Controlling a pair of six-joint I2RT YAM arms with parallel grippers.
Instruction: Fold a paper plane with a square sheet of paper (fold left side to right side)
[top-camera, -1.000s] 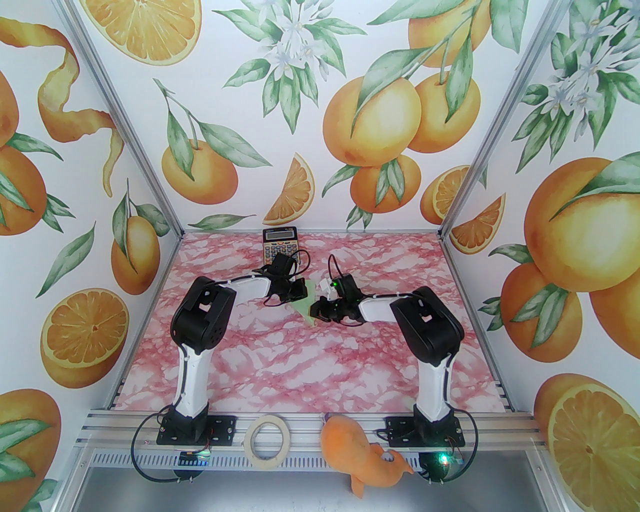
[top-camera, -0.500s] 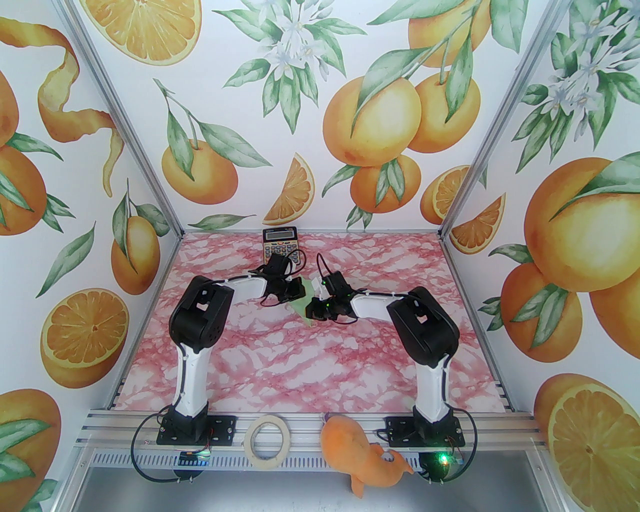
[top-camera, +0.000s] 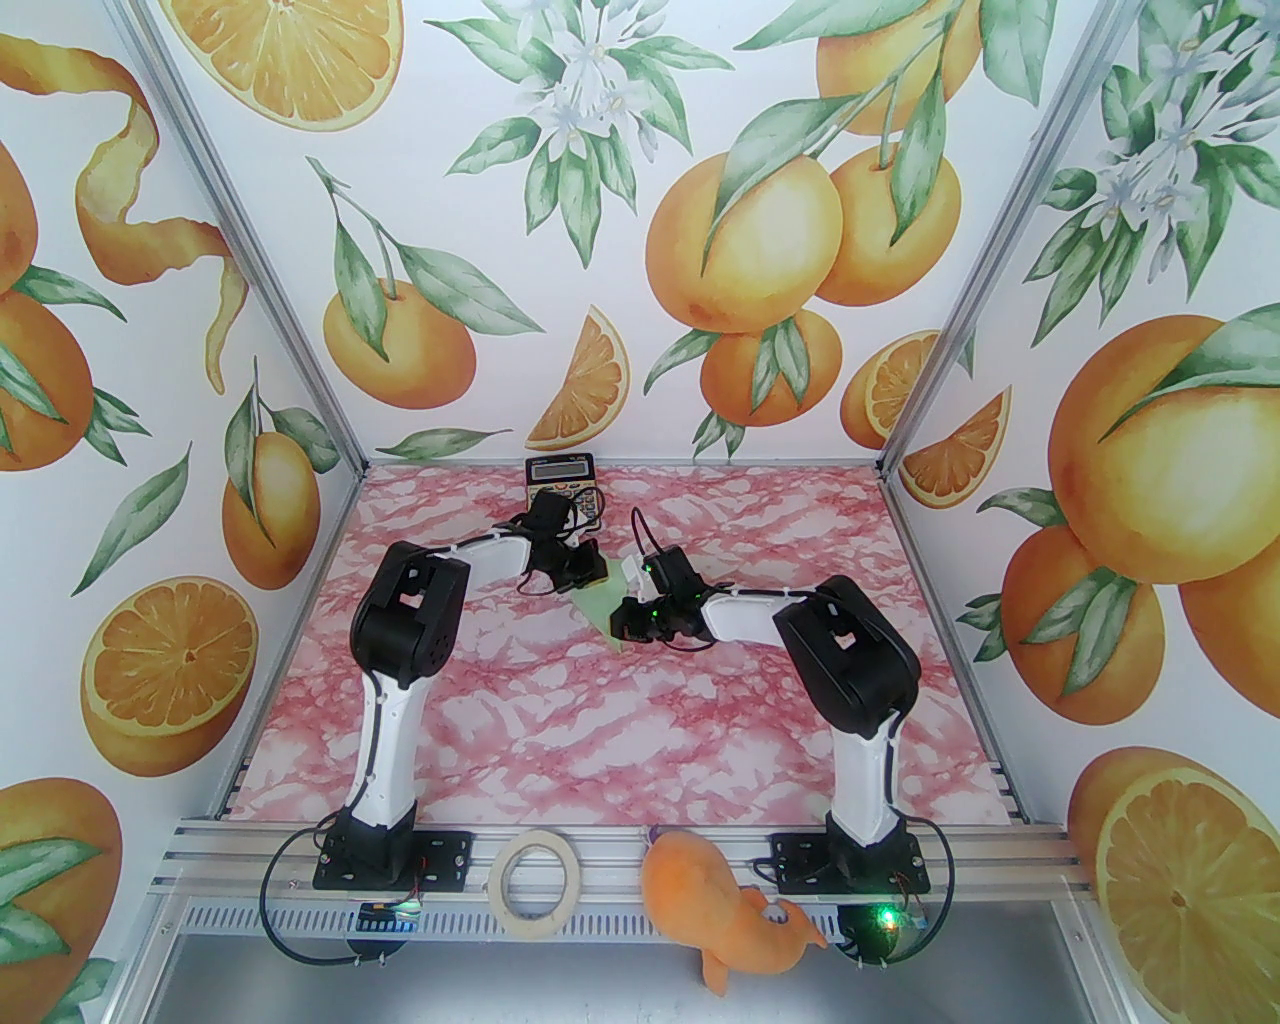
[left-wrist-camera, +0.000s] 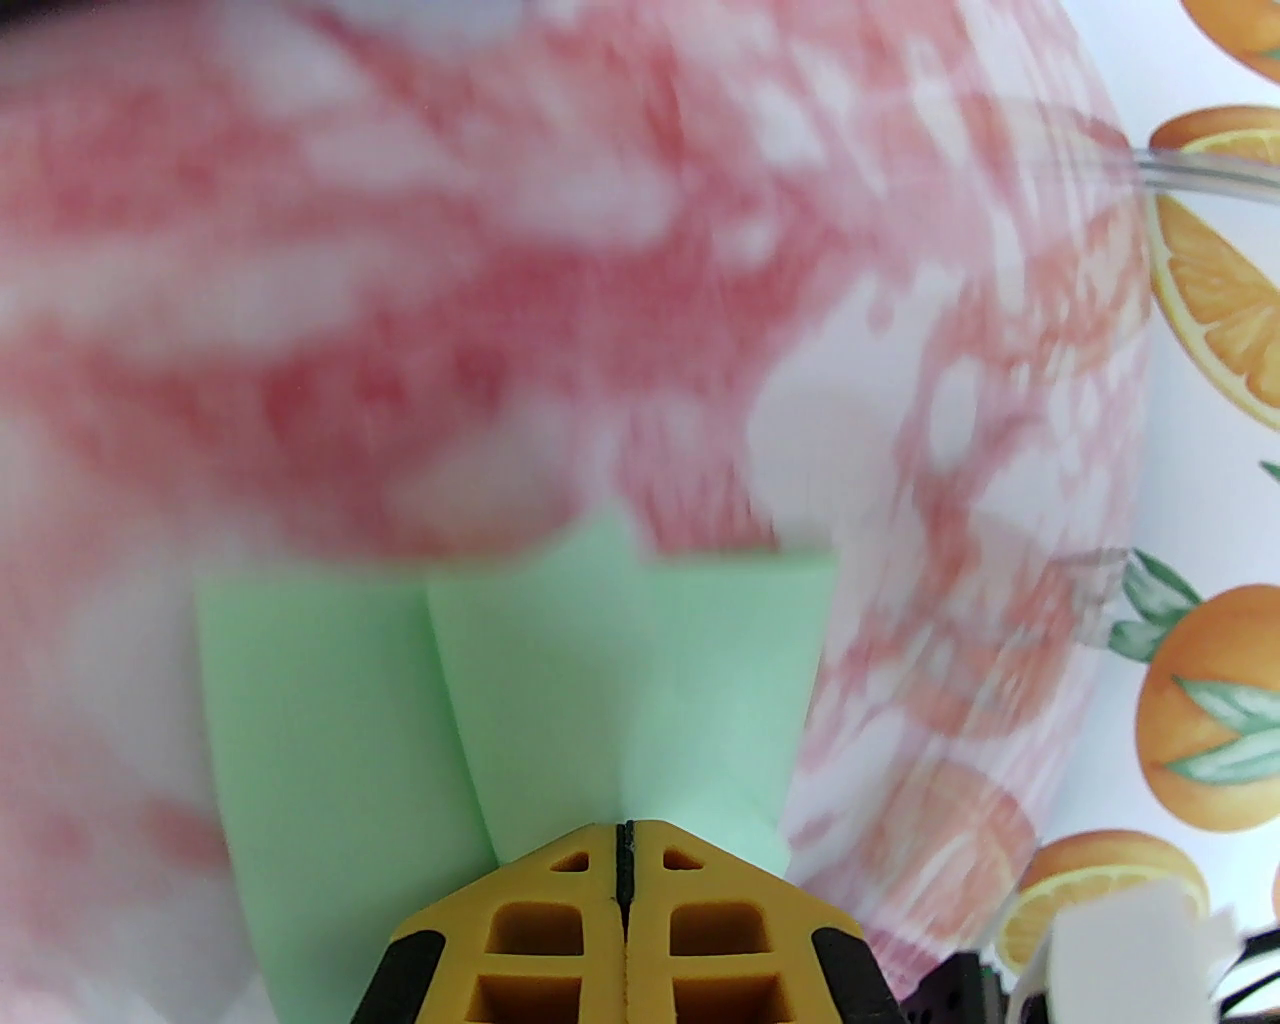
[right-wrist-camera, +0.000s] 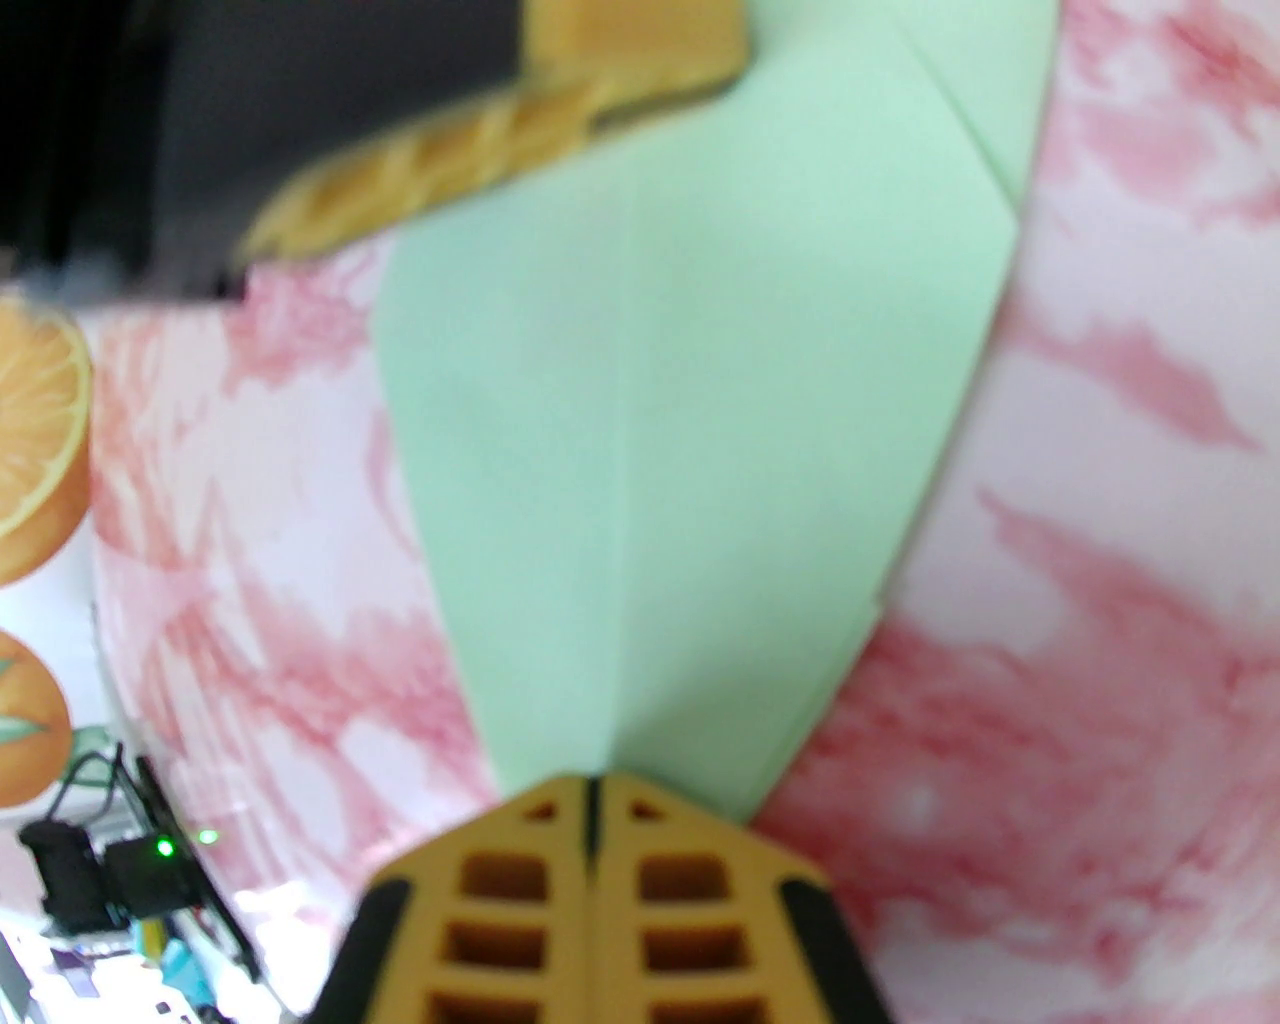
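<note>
The square sheet of paper (top-camera: 600, 606) is pale green and folded into a pointed paper plane shape with a centre crease. It sits mid-table between my two grippers. My left gripper (top-camera: 592, 572) is shut on its far end; in the left wrist view the paper (left-wrist-camera: 560, 680) fans out from the closed yellow fingertips (left-wrist-camera: 560, 860). My right gripper (top-camera: 627, 628) is shut on the near pointed end, and the right wrist view has the paper (right-wrist-camera: 680, 400) spreading away from the closed tips (right-wrist-camera: 520, 810). The left gripper's fingers (right-wrist-camera: 560, 130) show blurred at that view's top.
A black-and-orange calculator (top-camera: 560, 482) lies at the back edge, just behind the left wrist. A roll of beige tape (top-camera: 537, 881) and an orange plush toy (top-camera: 720, 905) rest on the front rail. The pink marbled table (top-camera: 620, 720) lies open in front of the grippers.
The right gripper has slid left toward the left gripper. The left wrist has shifted back toward the calculator. More of the green paper shows between them.
</note>
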